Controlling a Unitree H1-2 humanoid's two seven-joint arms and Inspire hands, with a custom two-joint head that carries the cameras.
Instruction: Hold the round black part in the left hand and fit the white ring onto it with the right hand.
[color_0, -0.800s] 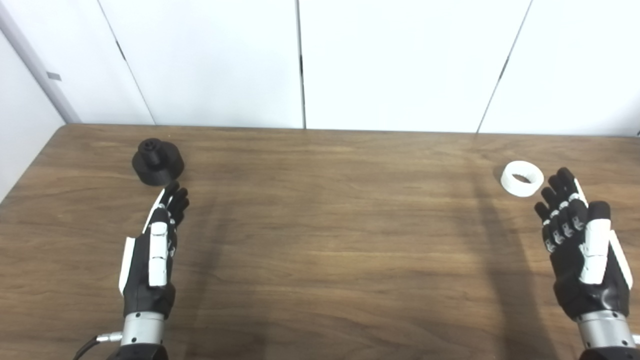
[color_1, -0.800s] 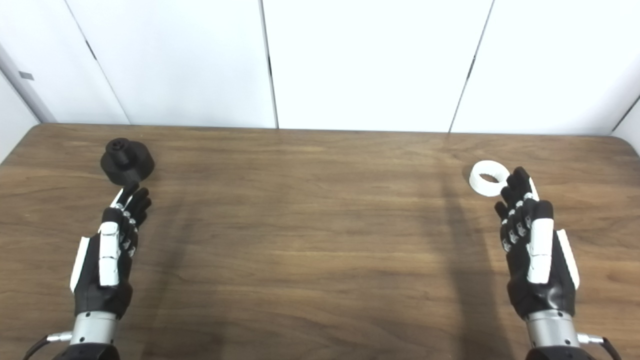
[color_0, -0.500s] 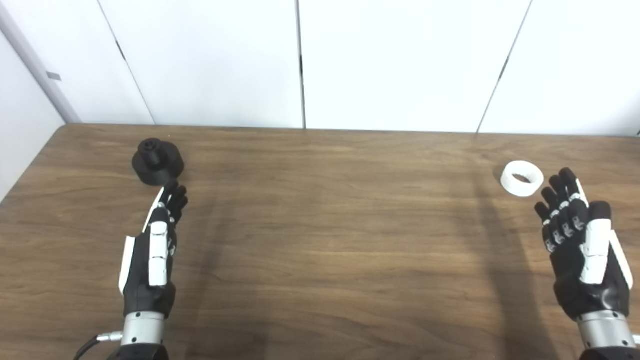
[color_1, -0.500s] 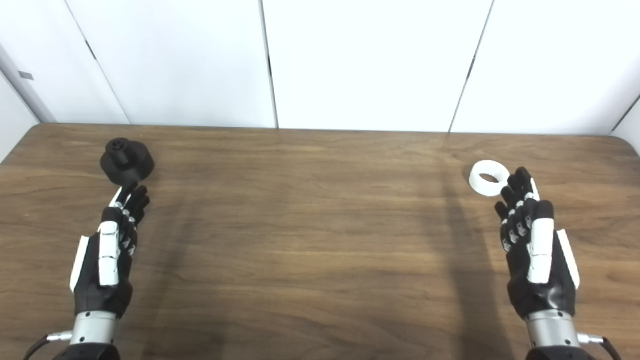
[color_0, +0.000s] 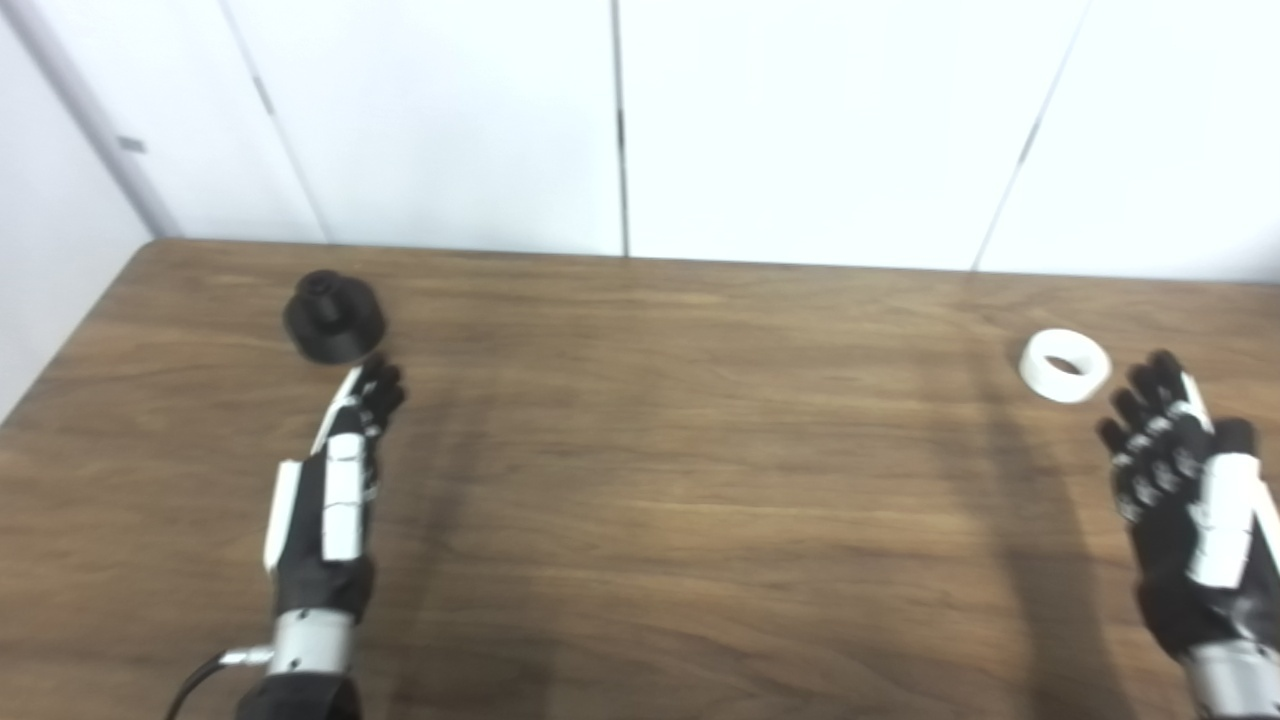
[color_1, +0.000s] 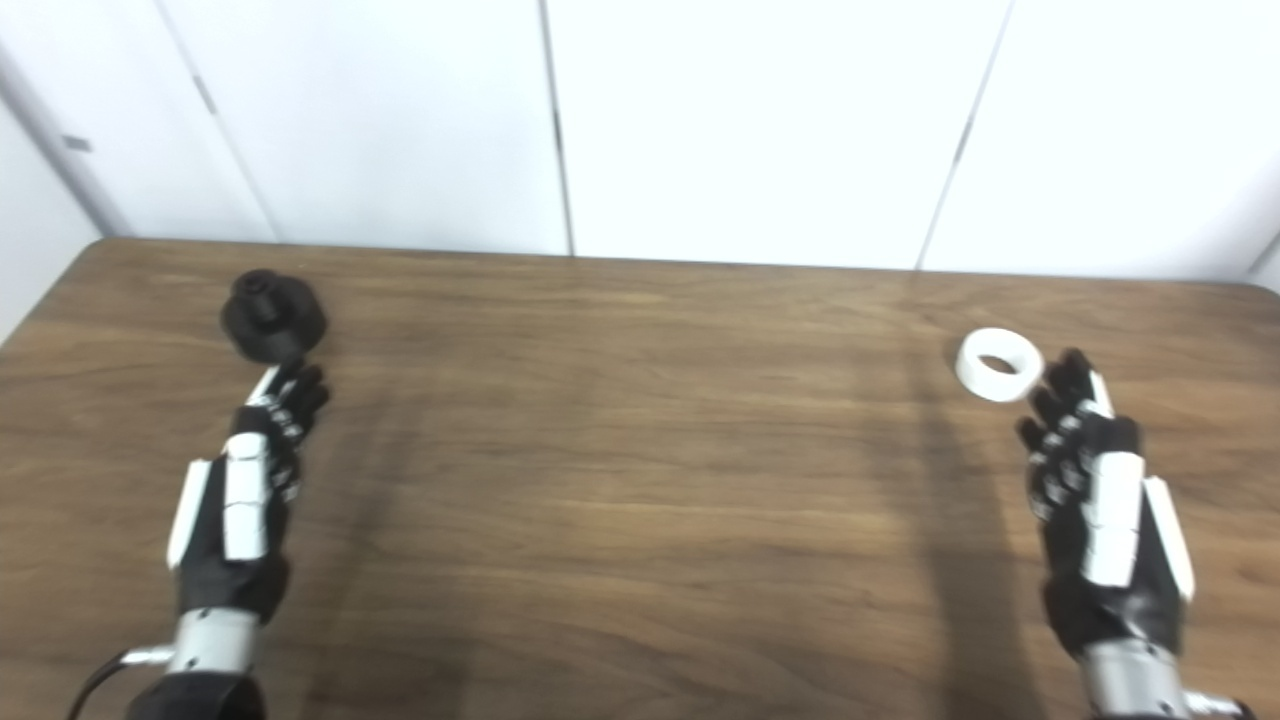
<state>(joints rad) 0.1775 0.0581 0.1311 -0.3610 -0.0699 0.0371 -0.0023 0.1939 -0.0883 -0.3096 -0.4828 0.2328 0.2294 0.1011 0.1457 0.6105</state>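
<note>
Only the camera has shifted, sliding the whole scene a little rightward in both views; neither hand has changed its place against the parts. At about 10 o'clock on the table (color_0: 640, 480) sits the black part (color_0: 333, 317); the left hand (color_0: 330, 500) lies just below it, empty, fingers straight and close together, tips near its rim but not touching. At 3 o'clock lies the ring (color_0: 1065, 365); the right hand (color_0: 1190, 510) waits beside it at its 5 o'clock, empty, fingers spread.

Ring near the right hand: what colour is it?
The ring is plain white, lying on the brown wooden table; the right eye view shows it best.
</note>
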